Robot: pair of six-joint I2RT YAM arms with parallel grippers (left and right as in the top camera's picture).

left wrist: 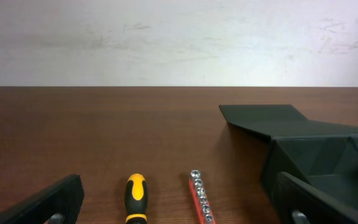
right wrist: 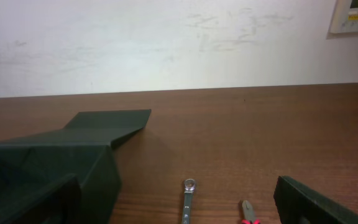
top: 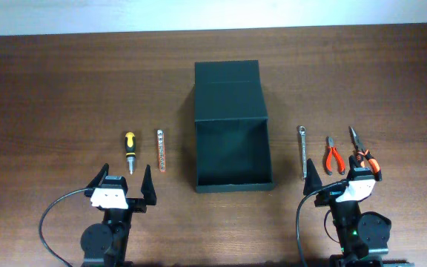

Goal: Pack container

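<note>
overhead / container [top: 232,152]: mid-counter [top: 50,89], open and empty, flap lid [top: 228,89] lying flat on the far side. Long axis runs straight away from the arms.
overhead / left claw [top: 124,173]: jaws wide apart, nothing held. Container is ahead and to its right.
overhead / right claw [top: 338,175]: jaws wide apart, nothing held. Container is ahead and to its left. Neither arm is clearly nearer.
overhead / tools: screwdriver [top: 129,150] and bit strip [top: 161,149] just ahead of left claw. Wrench [top: 302,150], orange pliers [top: 334,156] and long-nose pliers [top: 361,148] just ahead of right claw. All lie lengthwise, pointing away from the claws.
overhead / arm pose: both tucked at the near edge, claws aimed forward.
left wrist / view: low and level. Screwdriver and bit strip sit between the fingers [left wrist: 55,199], container beyond the right finger.
right wrist / view: low and level. Wrench and a pliers tip sit between the fingers [right wrist: 303,202], container beyond the left finger.
next move (my guess): each arm takes its own side's tools with a short forward reach, then swings inward to the container.
</note>
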